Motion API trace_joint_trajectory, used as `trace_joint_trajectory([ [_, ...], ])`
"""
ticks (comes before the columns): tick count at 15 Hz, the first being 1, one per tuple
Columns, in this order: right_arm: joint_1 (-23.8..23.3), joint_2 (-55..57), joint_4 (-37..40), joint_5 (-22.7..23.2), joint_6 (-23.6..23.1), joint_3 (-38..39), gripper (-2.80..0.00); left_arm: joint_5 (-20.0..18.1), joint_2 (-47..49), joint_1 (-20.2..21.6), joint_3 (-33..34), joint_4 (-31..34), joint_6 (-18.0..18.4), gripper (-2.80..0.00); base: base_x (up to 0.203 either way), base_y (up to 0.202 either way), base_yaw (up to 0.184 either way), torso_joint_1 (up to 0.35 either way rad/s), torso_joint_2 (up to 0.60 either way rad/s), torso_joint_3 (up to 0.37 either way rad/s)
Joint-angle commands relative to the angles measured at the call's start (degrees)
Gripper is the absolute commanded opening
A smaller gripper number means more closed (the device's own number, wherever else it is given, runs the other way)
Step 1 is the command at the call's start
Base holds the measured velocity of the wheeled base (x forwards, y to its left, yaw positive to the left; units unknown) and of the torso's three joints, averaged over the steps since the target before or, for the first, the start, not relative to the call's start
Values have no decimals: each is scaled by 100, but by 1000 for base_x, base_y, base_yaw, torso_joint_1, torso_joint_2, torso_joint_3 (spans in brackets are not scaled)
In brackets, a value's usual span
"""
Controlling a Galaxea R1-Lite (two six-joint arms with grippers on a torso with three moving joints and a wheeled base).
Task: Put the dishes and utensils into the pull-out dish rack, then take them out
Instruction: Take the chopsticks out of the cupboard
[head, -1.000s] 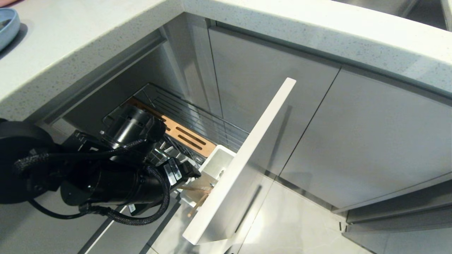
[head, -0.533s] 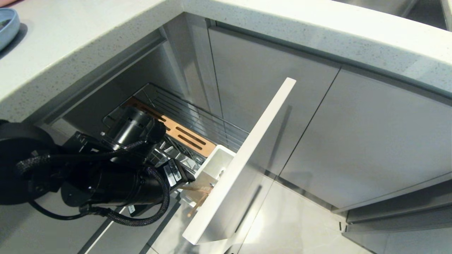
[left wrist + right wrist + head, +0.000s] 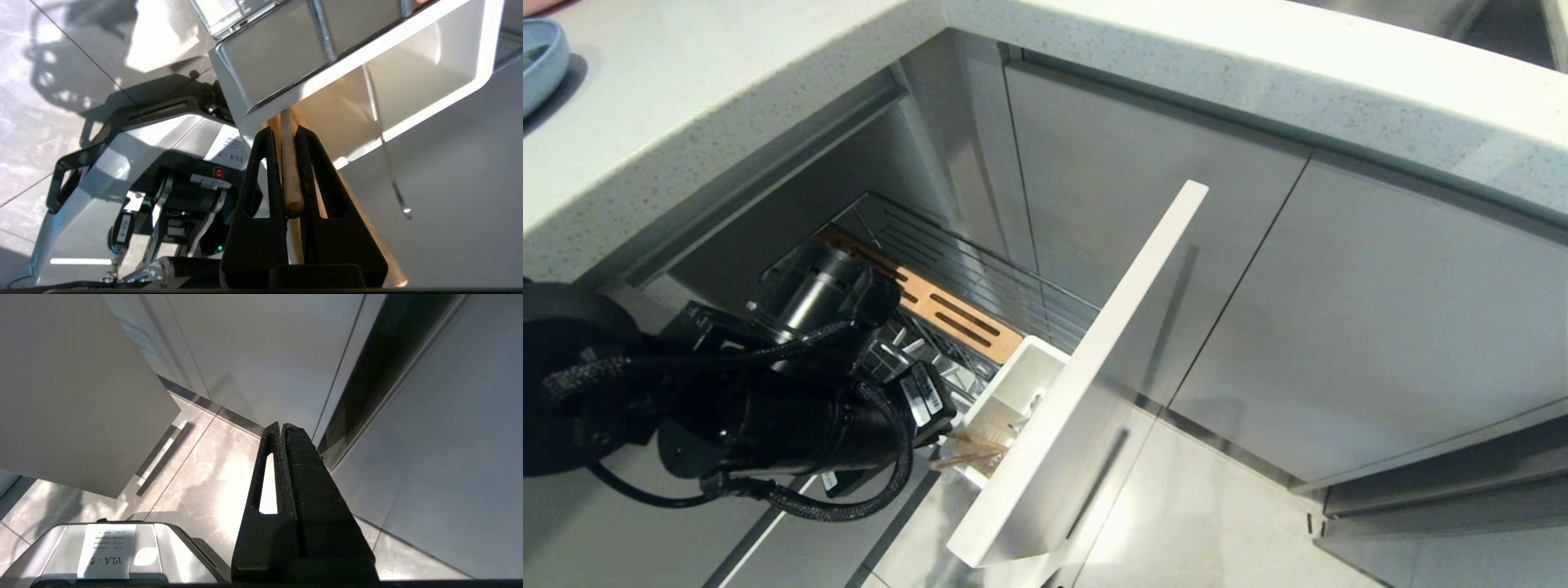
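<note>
The pull-out dish rack stands drawn out of the cabinet, with its wooden strip, white utensil cup and pale front panel. The light-wood chopsticks stick out of the cup toward me. My left gripper is shut on them. In the left wrist view one chopstick is pinched between the black fingers, and the other runs behind the fingers. A silver cutlery handle leans in the cup. My right gripper is shut and empty, low by the cabinet fronts.
A light-blue dish sits on the speckled countertop at the far left. Closed grey cabinet doors run to the right of the rack. My own base is below the left gripper, on the tiled floor.
My left gripper has gone from open to shut around the chopsticks. The two splayed sticks have been drawn together. The arm has barely moved.
</note>
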Motion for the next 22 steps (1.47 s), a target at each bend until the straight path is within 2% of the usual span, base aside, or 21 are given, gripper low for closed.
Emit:
trace_joint_trajectory([
  [1, 6, -20, -4, -2, 6, 9, -280, 25, -3, -7, -2, 23, -33, -280, 0, 0, 0, 0, 0, 0],
  [6, 4, -24, -4, -3, 0, 9, -280, 25, -124, -23, -51, -21, -27, -280, 0, 0, 0, 0, 0, 0],
  [11, 7, -23, -4, -8, 4, 9, -280, 59, -806, -66, -324, 15, 30, -280, 0, 0, 0, 0, 0, 0],
  [15, 7, -22, -4, -2, 3, 9, -280, 124, -1449, -77, -521, 72, 355, -280, 0, 0, 0, 0, 0, 0],
  [19, 1, -24, -4, -2, 0, 9, -280, 326, -2088, -78, -645, 238, 880, -280, 0, 0, 0, 0, 0, 0],
  [22, -1, -24, -4, -2, -2, 9, -280, 639, -2527, -71, -764, 402, 1507, -280, 0, 0, 0, 0, 0, 0],
])
